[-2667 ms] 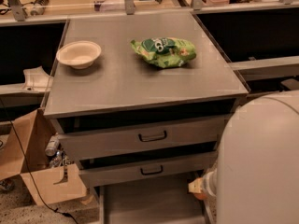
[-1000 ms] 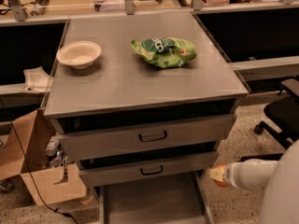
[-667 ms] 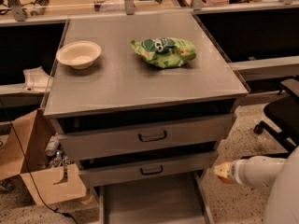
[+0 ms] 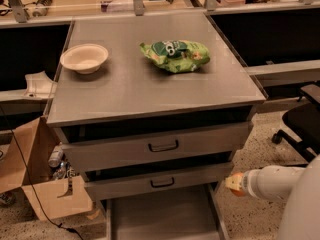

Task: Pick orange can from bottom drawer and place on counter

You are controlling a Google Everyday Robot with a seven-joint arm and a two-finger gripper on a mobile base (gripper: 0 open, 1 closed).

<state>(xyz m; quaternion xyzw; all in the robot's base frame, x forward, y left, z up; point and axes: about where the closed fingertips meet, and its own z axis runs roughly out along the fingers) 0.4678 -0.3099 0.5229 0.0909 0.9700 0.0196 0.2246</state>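
The bottom drawer [image 4: 160, 215] stands pulled open at the foot of the cabinet, and the part of its flat grey floor that shows is bare. The counter [image 4: 150, 86] is the grey metal cabinet top above it. My white arm comes in from the lower right. My gripper [image 4: 234, 184] is at its tip, just right of the cabinet at the height of the lower handled drawer. A small orange-yellow lump shows at that tip; I cannot tell whether it is the orange can. No orange can shows anywhere else.
A cream bowl [image 4: 84, 58] and a crinkled green snack bag [image 4: 175, 55] lie on the counter. Two shut drawers with black handles [image 4: 163, 145] sit above the open one. A cardboard box [image 4: 47, 189] stands at the left, and an office chair [image 4: 302, 126] at the right.
My arm has dropped out of the foreground and drawn back right. Its orange-tipped end has moved slightly right and up, from the drawer's right edge to beside the cabinet.
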